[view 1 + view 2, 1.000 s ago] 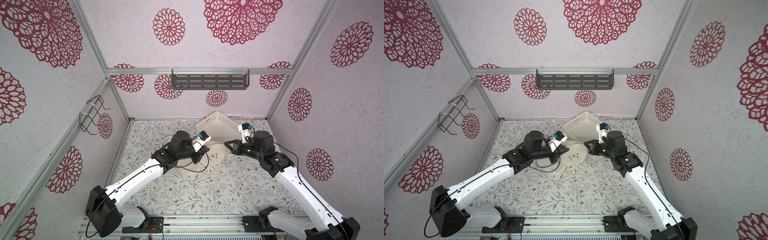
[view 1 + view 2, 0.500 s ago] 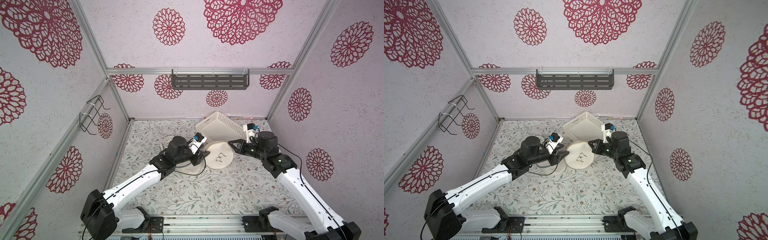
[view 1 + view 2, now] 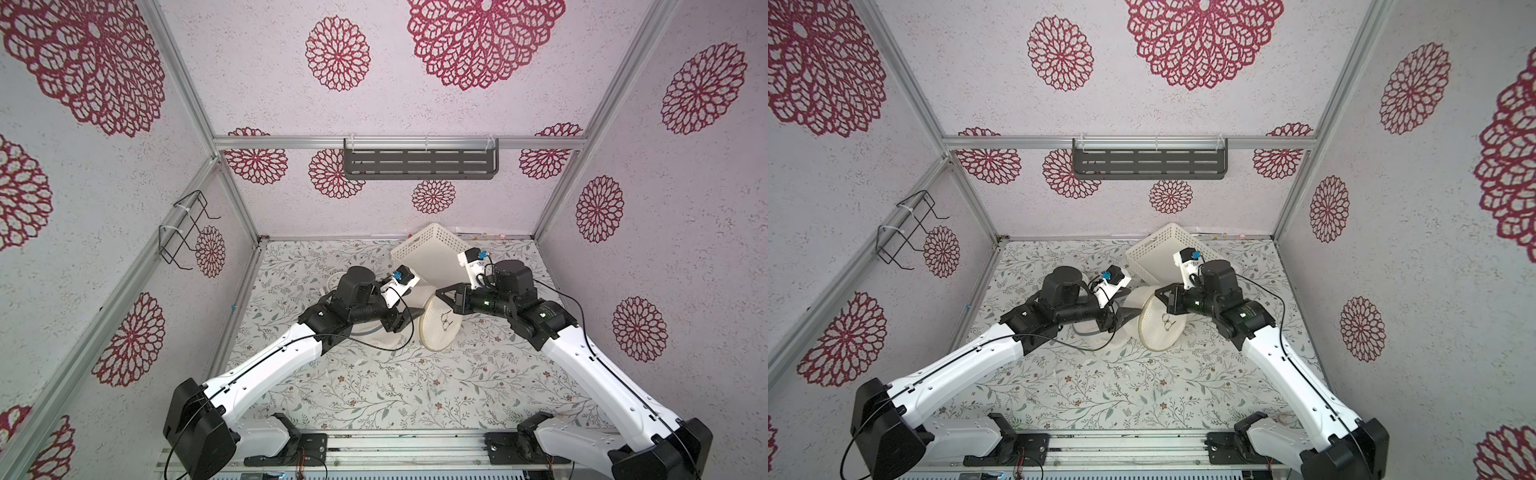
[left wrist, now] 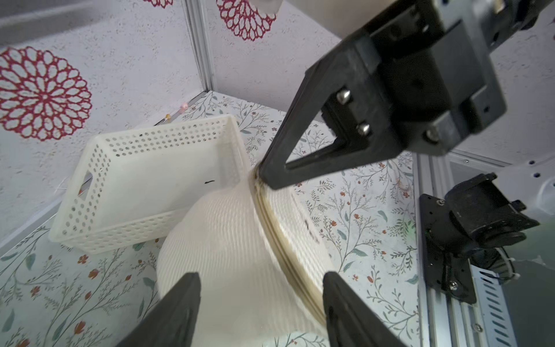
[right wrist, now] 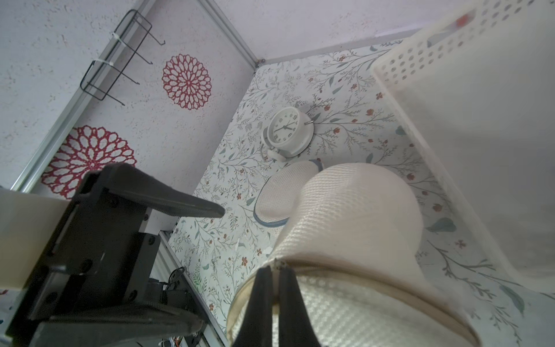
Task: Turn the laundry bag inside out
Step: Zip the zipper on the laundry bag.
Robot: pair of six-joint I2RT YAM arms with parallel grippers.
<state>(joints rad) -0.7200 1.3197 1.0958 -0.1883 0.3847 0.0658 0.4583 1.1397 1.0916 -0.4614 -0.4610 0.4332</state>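
worktop [image 3: 374, 399]: floral-print sheet, inside walls [image 3: 266, 62] with red rosettes.
shelf [image 3: 419, 164]: grey, on back wall.
basket [image 3: 432, 249]: white, perforated, tilted, behind laundry bag [image 3: 441, 330].
laundry bag: cream mesh, on edge mid-worktop.
my right tool [image 5: 274, 282]: pinched shut on its zip seam.
my left tool [image 4: 259, 276]: open, just beside bag.

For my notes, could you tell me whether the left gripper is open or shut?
Open: the left gripper has its fingers spread wide, not closed on the laundry bag ahead.
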